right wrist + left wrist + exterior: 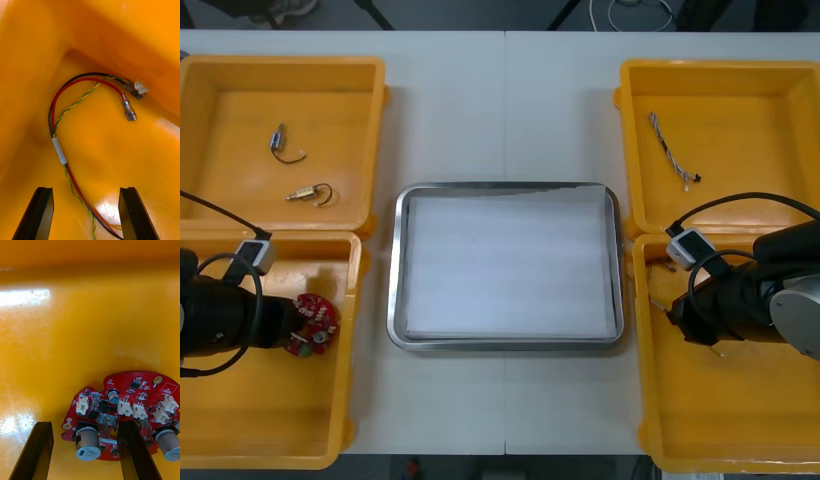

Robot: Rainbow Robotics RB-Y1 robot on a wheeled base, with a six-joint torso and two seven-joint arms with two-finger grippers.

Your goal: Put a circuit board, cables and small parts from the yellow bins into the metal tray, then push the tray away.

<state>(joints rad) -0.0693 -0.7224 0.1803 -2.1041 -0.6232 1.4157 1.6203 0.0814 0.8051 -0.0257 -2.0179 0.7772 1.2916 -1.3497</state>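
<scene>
The round red circuit board (93, 408) is lying flat on the floor of the near left yellow bin (240, 420), close to the wall that faces the tray. The left gripper (84, 427) is hanging right over it with its fingers spread. One finger is covering the middle of the board and the other is standing off its edge over bare bin floor, so nothing is being pinched yet. In the near right bin (740, 420), the red and yellow cable (59, 149) is curling out of a corner and running down between the fingers of the right gripper (86, 191), which are likewise standing apart around it.

The step in hand looks like the first pick-up on both sides. Next, each gripper is probably needing to sink a little, close on its piece, lift clear of the bin wall and carry it inward.

The metal tray (394, 300), white inside, is sitting on the surface (500, 100) between the bins and is holding nothing so far. Two small metal parts (278, 140) are waiting in the far left bin (220, 120), and a twisted blue and white cable (672, 150) in the far right bin (760, 110). The bin walls are the only things standing in the way.
</scene>
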